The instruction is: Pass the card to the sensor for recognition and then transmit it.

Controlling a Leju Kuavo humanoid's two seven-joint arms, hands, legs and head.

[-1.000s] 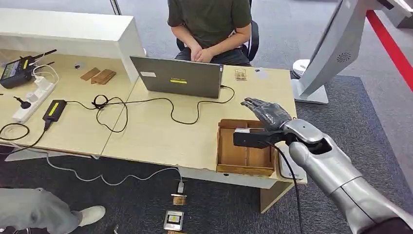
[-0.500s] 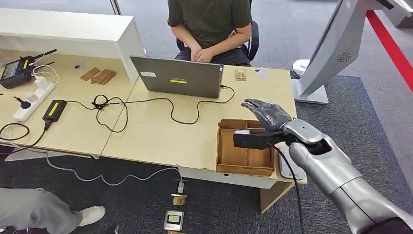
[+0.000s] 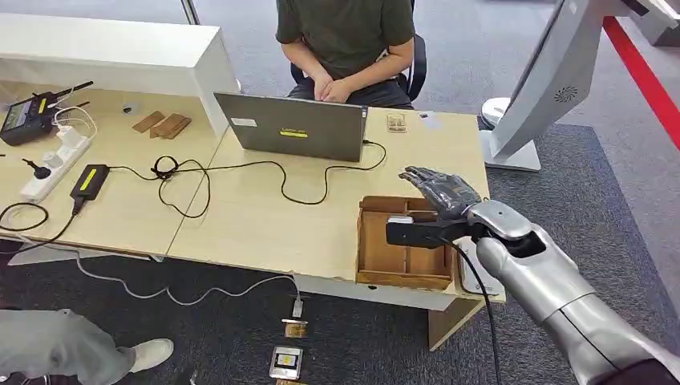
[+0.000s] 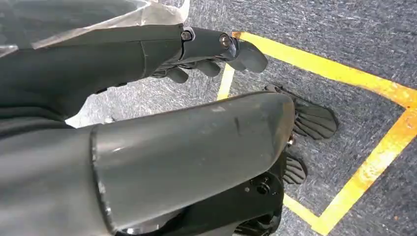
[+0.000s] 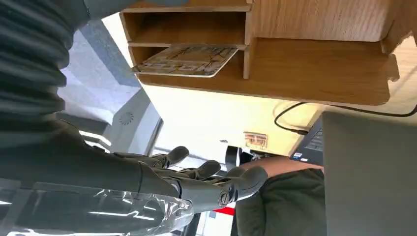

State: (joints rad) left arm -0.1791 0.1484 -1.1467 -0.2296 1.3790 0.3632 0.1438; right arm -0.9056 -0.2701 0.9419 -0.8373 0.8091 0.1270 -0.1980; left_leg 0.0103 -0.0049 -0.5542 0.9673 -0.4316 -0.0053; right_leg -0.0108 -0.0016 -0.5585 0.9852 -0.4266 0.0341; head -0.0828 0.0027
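A patterned card [image 5: 187, 60] lies flat in one compartment of the wooden tray [image 3: 373, 241] near the table's front right corner; the right wrist view shows the tray's wall [image 5: 314, 73] close up. My right hand [image 3: 441, 191] hovers just above the tray's far right part with its fingers [image 5: 196, 179] spread and nothing in them. A white flat device [image 3: 481, 277] lies on the table right of the tray, partly under my forearm. My left hand [image 4: 211, 54] hangs over the dark floor with loosely bent fingers, holding nothing.
A grey laptop [image 3: 293, 128] stands behind the tray, with a seated person [image 3: 345, 40] beyond it. A black cable [image 3: 240, 168] loops across the table's middle. A small card [image 3: 396, 123] lies at the far edge. A white kiosk [image 3: 553, 80] stands to the right.
My right hand has sunk slightly toward the tray and edged a little to the right. Nothing else has moved.
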